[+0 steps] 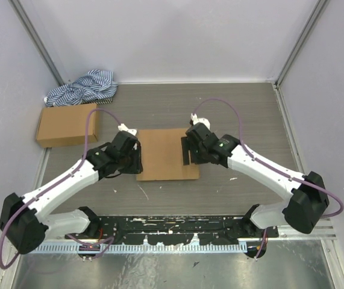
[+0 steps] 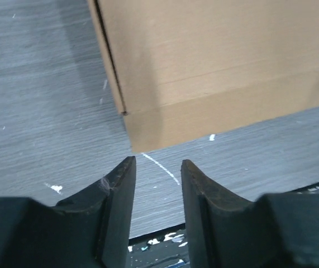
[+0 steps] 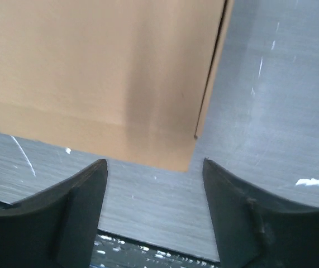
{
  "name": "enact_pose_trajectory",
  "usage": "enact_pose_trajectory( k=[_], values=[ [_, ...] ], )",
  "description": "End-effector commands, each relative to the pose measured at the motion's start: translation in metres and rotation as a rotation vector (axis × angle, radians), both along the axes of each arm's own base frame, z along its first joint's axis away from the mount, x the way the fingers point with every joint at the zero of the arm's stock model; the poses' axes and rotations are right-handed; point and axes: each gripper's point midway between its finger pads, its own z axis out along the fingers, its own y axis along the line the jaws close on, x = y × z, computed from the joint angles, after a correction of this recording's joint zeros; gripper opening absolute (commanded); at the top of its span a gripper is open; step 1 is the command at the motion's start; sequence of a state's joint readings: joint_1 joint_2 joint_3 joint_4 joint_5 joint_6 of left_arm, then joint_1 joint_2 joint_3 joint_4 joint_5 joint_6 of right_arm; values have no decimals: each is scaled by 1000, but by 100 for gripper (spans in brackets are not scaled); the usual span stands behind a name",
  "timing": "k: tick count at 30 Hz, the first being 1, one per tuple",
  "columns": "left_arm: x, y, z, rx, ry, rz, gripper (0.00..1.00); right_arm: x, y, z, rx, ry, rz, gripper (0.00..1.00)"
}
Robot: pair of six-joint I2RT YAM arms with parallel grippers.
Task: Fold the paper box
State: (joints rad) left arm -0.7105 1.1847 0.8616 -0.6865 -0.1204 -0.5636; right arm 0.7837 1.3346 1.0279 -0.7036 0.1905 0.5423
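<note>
The paper box (image 1: 167,153) lies flat and closed in the middle of the table, a shallow brown cardboard rectangle. My left gripper (image 1: 134,158) hovers at the box's left side, near its front left corner. In the left wrist view its jaws (image 2: 158,164) stand partly open over bare table, just short of the box corner (image 2: 215,72). My right gripper (image 1: 187,150) hangs over the box's right edge. Seen from the right wrist, its jaws (image 3: 155,163) are wide open with nothing between them, and the box's front right corner (image 3: 103,78) lies just beyond the fingertips.
A smaller brown cardboard box (image 1: 67,124) stands at the back left, with a striped cloth (image 1: 82,88) behind it. A black perforated rail (image 1: 172,232) runs along the near table edge. Walls close in the left, right and far sides.
</note>
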Motion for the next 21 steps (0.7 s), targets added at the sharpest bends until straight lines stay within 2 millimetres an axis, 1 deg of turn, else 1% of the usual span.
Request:
enact_pose_trajectory(
  k=[1, 2, 3, 4, 5, 7, 8, 10, 12, 14, 15, 17, 18, 20, 21],
  values=[
    [-7, -19, 14, -149, -46, -62, 35, 49, 14, 66, 30, -216, -14, 52],
    [-9, -23, 12, -172, -47, -76, 26, 62, 24, 76, 45, -253, 1, 29],
    [-10, -25, 10, -188, -46, -86, 13, 77, 30, 81, 42, -290, 3, 5],
    [-11, -27, 6, -196, -45, -94, 2, 93, 35, 88, 33, -329, -6, 1],
    [-12, -27, 1, -195, -37, -100, 0, 110, 41, 93, 30, -354, -14, 1],
    [-14, -30, -9, -197, -21, -122, 0, 143, 56, 99, 56, -392, -12, 1],
    [-16, -32, -13, -200, -11, -132, 0, 161, 62, 97, 73, -397, -12, 1],
    [-18, -33, -22, -194, 1, -139, 0, 198, 75, 86, 100, -390, -9, 1],
    [-18, -32, -29, -189, 6, -135, 0, 229, 89, 72, 149, -361, 19, 1],
    [-18, -32, -35, -183, 7, -128, 0, 257, 100, 52, 162, -346, 32, 1],
    [-17, -32, -38, -180, 6, -124, 0, 270, 105, 47, 165, -352, 38, 1],
    [-16, -33, -43, -177, 6, -119, 0, 286, 115, 25, 148, -350, 63, 1],
    [-15, -33, -46, -172, 8, -116, 0, 291, 120, 14, 142, -338, 79, 1],
    [-13, -34, -53, -156, 16, -111, 0, 295, 126, -6, 134, -307, 101, 1],
    [-11, -33, -57, -145, 16, -105, 0, 293, 129, -16, 134, -282, 112, 1]
  ],
)
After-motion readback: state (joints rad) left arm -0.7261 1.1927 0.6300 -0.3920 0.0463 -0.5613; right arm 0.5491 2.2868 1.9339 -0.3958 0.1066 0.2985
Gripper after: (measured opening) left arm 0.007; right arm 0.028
